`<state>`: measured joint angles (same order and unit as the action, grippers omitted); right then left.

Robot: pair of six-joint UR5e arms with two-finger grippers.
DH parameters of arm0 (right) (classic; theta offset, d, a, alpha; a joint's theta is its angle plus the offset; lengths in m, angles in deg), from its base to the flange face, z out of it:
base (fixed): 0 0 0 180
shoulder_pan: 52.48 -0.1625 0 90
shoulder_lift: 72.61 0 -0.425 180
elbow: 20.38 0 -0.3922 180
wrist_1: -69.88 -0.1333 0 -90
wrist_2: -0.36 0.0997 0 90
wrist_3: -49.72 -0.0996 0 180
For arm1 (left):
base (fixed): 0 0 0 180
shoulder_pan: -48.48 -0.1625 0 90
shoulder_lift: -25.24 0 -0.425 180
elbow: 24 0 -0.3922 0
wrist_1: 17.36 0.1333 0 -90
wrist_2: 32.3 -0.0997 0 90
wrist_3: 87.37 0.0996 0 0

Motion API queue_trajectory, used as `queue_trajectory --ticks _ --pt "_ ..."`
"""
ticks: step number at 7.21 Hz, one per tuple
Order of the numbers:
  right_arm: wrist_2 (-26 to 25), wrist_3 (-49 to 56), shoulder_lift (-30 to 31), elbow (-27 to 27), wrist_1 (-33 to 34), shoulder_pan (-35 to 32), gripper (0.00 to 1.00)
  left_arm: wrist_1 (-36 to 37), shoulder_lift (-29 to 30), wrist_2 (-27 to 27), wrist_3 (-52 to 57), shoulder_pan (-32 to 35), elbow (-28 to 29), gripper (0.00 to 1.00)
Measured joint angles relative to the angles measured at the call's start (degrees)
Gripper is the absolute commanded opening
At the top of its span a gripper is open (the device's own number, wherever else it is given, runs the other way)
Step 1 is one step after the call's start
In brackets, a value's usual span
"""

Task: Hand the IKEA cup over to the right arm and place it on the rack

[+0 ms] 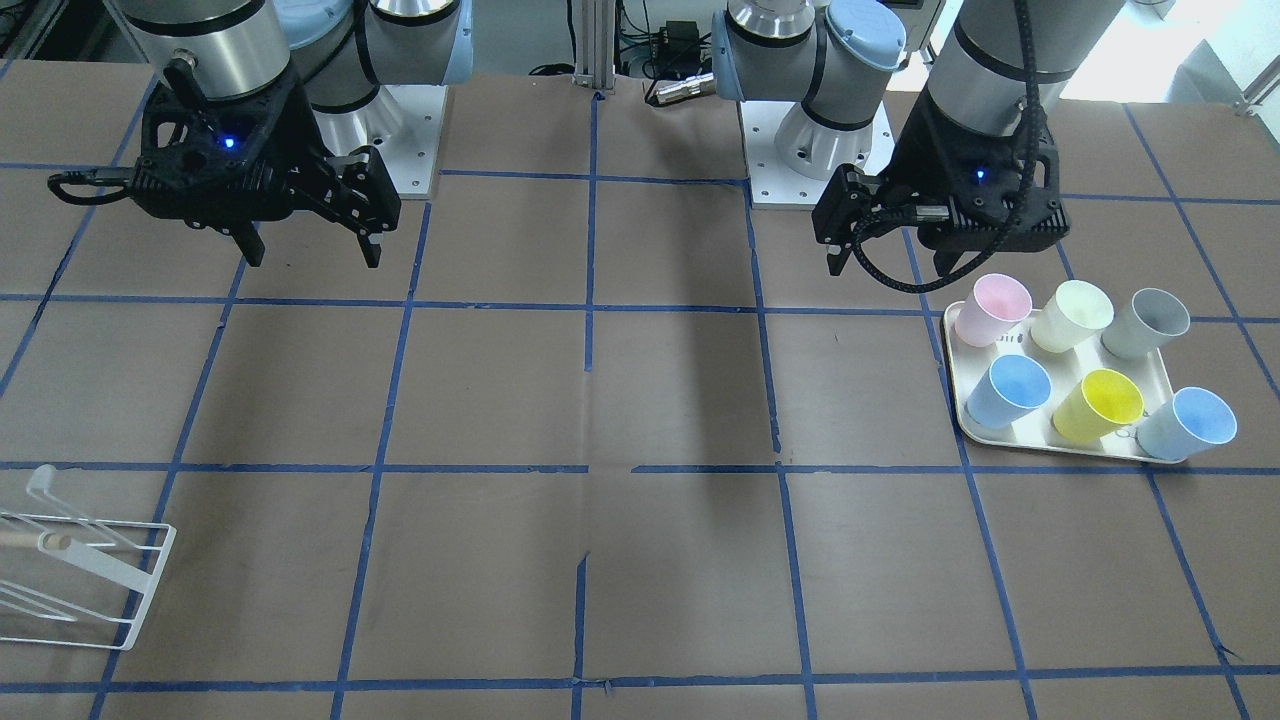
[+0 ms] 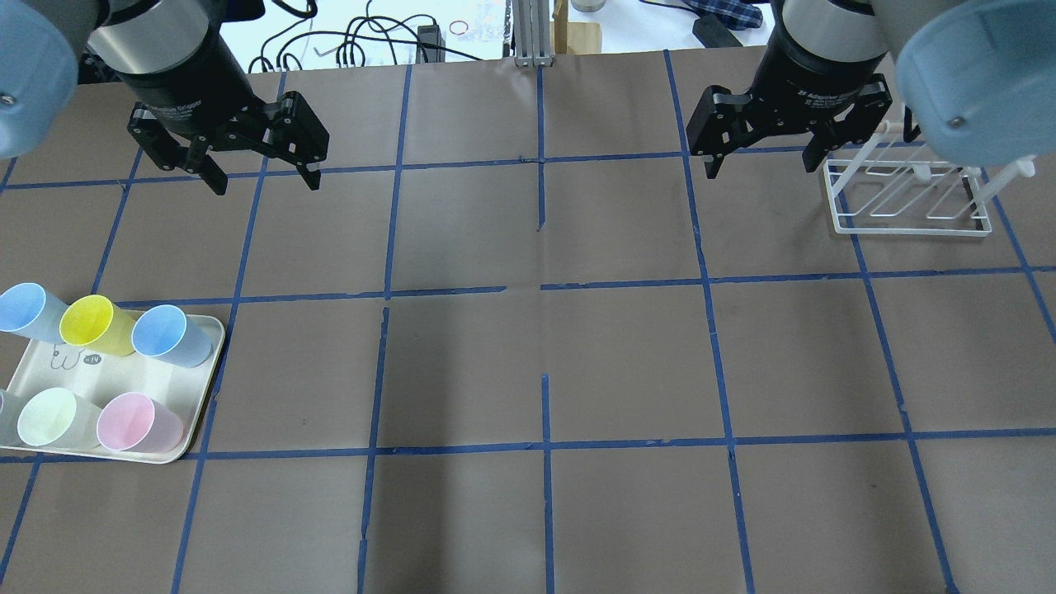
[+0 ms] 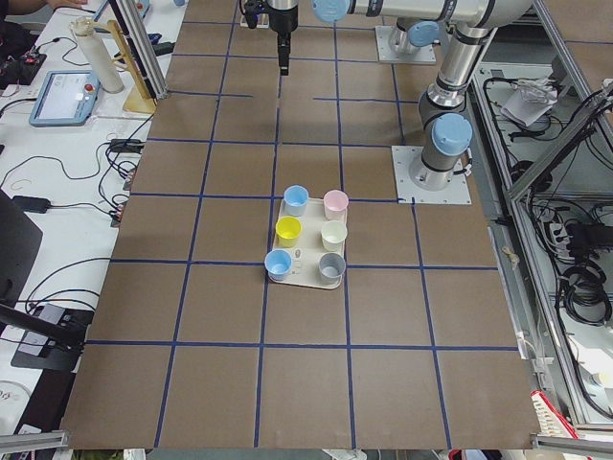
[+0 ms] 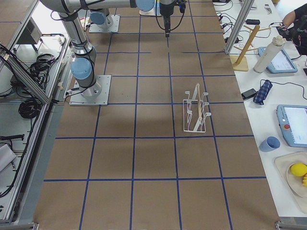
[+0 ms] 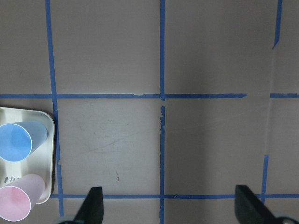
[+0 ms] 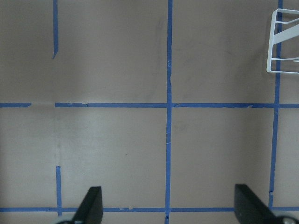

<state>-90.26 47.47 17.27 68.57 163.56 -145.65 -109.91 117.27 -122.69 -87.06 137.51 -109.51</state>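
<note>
Two near-identical pale-blue cups stand upright on a cream tray (image 2: 195, 412): one at its inner far corner (image 2: 169, 334) (image 1: 1008, 390), one at its outer far corner (image 2: 29, 309) (image 1: 1187, 425). I cannot tell which is the IKEA cup. My left gripper (image 2: 264, 180) (image 1: 888, 266) is open and empty, high above the table, beyond the tray. My right gripper (image 2: 761, 169) (image 1: 312, 258) is open and empty, just left of the white wire rack (image 2: 907, 202) (image 1: 75, 575). In the left wrist view the inner blue cup (image 5: 18, 140) is at the left edge.
The tray also holds a yellow cup (image 2: 95, 322), a pale-green cup (image 2: 49, 417), a pink cup (image 2: 132, 422) and a grey cup (image 1: 1150, 320). Brown table with blue tape grid (image 2: 540, 289). The rack's corner shows in the right wrist view (image 6: 282, 42).
</note>
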Motion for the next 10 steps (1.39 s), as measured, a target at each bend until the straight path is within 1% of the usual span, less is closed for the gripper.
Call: queue_trajectory --ticks 4,5,6,7,9,10 --pt "0.0 -0.26 0.03 0.0 0.01 0.0 1.0 -0.35 -0.49 -0.04 0.95 -0.26 -0.17 1.0" --pt "0.02 -0.28 0.03 0.0 0.01 0.0 1.0 -0.67 -0.41 -0.02 3.35 -1.16 -0.45 1.0" --pt "0.06 -0.29 0.03 0.0 0.01 0.0 1.0 -0.97 -0.32 -0.01 8.49 -3.45 -1.16 1.0" --pt "0.07 -0.29 0.03 0.02 0.01 0.0 1.0 -1.16 -0.22 0.07 15.01 -7.33 -2.11 1.0" --pt "0.07 -0.3 0.03 0.02 0.01 0.0 1.0 -0.67 1.59 0.4 32.8 -16.89 -4.44 1.0" --pt "0.05 -0.29 0.03 0.01 0.01 0.0 1.0 0.72 3.27 0.45 40.91 -21.0 -5.84 1.0"
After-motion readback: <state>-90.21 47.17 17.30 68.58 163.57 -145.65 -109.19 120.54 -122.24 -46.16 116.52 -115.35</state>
